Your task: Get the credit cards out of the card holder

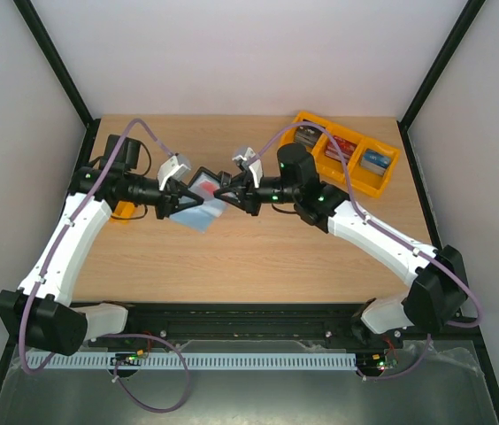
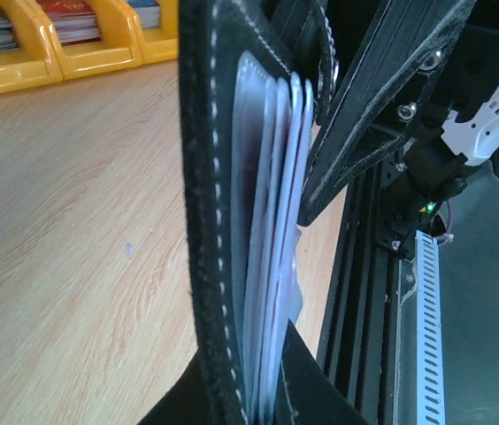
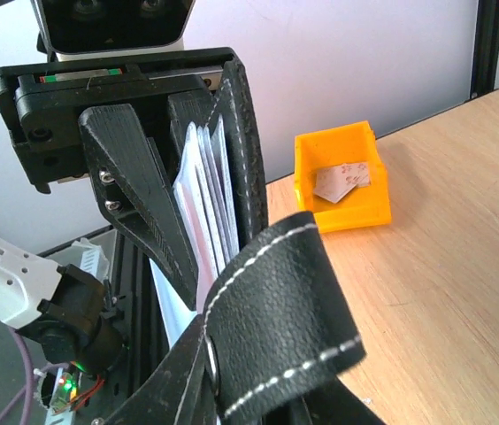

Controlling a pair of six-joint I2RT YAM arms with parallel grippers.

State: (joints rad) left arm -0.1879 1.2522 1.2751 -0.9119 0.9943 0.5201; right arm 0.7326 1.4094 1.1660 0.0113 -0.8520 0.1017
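Left hand [image 1: 181, 198]: clamps the card holder [image 2: 203, 177], credit cards [image 2: 267, 221] inside.
Right hand [image 1: 224, 190]: narrow, pinching its flap [image 3: 276, 310].
Next: we regrip the cards beside it, pull.

Your count: one card holder, four yellow trays, two arms.

You have a single black card holder [image 2: 201, 221], and along its open edge you can count about four clear plastic sleeves, packed too tightly to be sure of the number. Three yellow trays [image 1: 356, 181] sit in a row, each with one of the three stacks [image 1: 343, 147] of cards. A fourth tray [image 3: 349, 208] stands apart with what look like two pale cards [image 3: 338, 181] in it. There are two arms [image 1: 64, 248], each with one tool: the left tool [image 1: 179, 197] and the right tool [image 1: 227, 190]. The trays stand on one tabletop [image 1: 258, 257].
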